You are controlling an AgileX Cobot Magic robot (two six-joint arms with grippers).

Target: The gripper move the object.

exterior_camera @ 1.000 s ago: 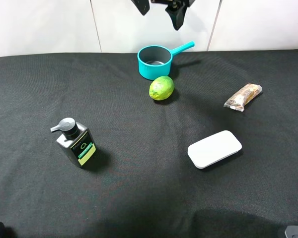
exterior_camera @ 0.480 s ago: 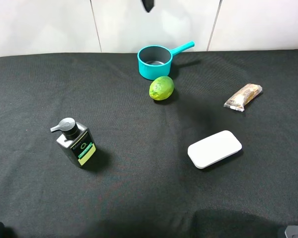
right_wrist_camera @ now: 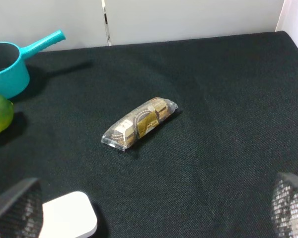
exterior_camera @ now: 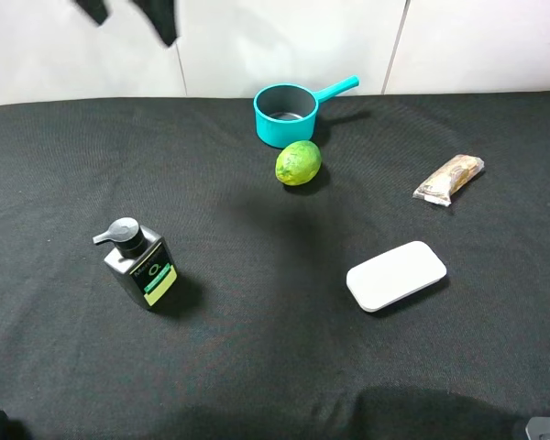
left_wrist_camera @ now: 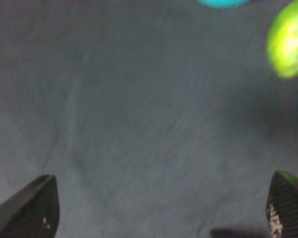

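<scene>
teal pot (exterior_camera: 286, 114) just behind lime (exterior_camera: 298, 162); both grippers' jaws wide, empty.

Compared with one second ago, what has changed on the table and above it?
Only the left gripper moved: it swung from above the teal pot toward the left along the back edge, jaws open and empty. Nothing was grasped or released. The lime, pump bottle, white case and snack bar stayed where they were.

pump bottle (exterior_camera: 140, 266) label too small to read
</scene>
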